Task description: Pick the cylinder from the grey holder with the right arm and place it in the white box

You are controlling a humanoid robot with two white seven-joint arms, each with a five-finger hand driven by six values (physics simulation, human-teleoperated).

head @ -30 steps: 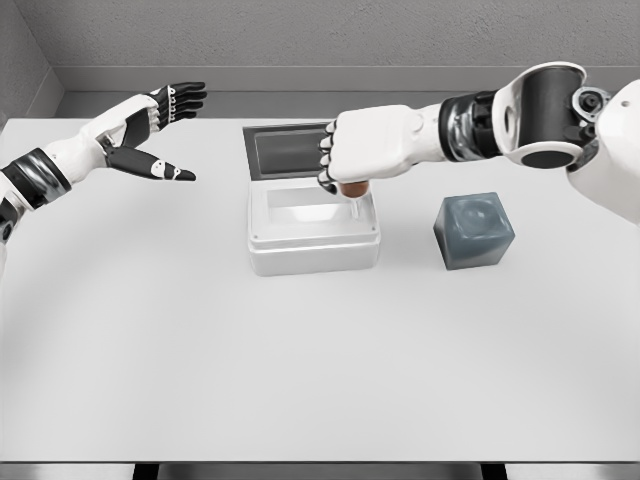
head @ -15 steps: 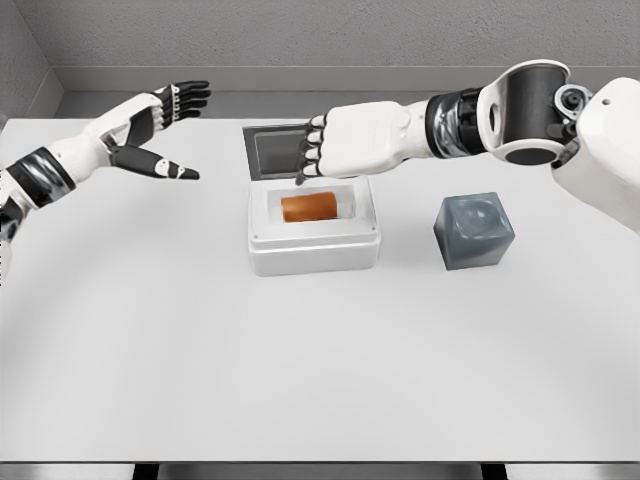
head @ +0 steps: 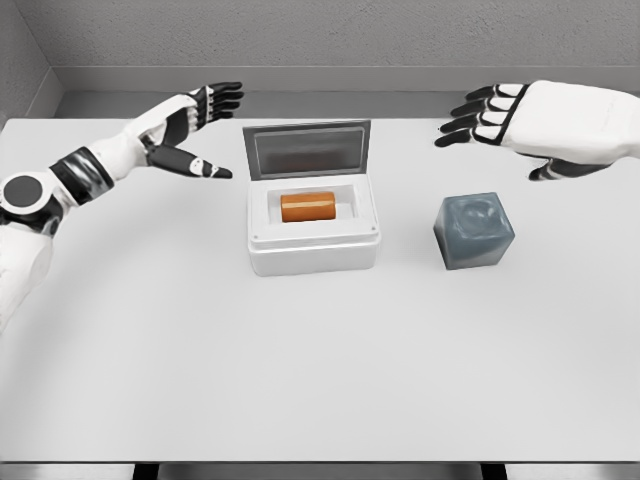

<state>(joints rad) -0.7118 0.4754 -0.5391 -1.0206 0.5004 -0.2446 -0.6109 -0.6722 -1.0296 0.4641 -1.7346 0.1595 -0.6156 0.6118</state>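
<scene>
An orange cylinder (head: 308, 207) lies on its side inside the white box (head: 313, 249), whose lid (head: 306, 150) stands open at the back. To the right of the box sits the grey holder (head: 474, 230), a cube with an empty round hollow on top. My right hand (head: 510, 120) hovers open above and behind the holder, fingers spread and pointing left, well clear of the box. My left hand (head: 200, 130) is open too, raised just left of the box's lid.
The white table (head: 300, 360) stretches wide in front of the box and holder. A grey wall runs along the table's far edge.
The right hand let the cylinder drop into the box, then pulled back to the right above the holder. The left hand has drifted right toward the lid.
</scene>
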